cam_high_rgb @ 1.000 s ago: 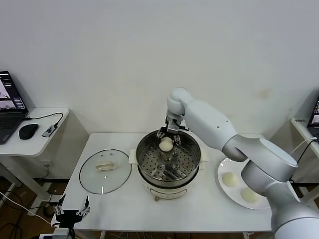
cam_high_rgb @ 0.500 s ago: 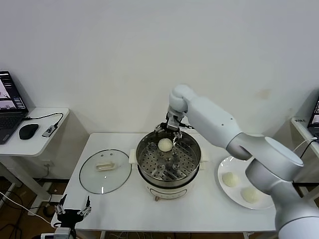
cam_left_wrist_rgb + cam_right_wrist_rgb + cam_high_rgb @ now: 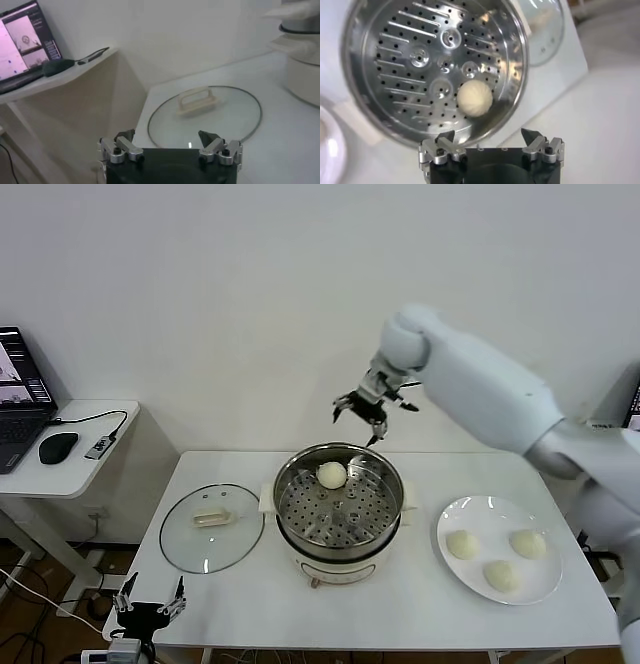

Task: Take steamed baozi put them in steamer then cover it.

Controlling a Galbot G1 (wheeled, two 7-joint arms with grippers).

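Note:
The steamer (image 3: 340,529) stands mid-table. One baozi (image 3: 331,474) lies on its perforated tray at the far side, also in the right wrist view (image 3: 474,98). Three more baozi (image 3: 461,544) lie on the white plate (image 3: 545,589) at the right. My right gripper (image 3: 364,408) is open and empty, raised above and behind the steamer's far rim (image 3: 435,142). The glass cover (image 3: 211,527) lies flat on the table left of the steamer, handle up, also in the left wrist view (image 3: 205,112). My left gripper (image 3: 148,604) is open and empty, low off the table's front left corner.
A side table (image 3: 75,449) at the far left holds a laptop (image 3: 22,399), a mouse (image 3: 56,448) and a cable. The white wall runs close behind the main table. Another laptop's edge (image 3: 631,419) shows at the far right.
My right gripper let go of the baozi in the steamer, then rose and drew back to the right. The baozi stays on the tray. The left arm has not moved.

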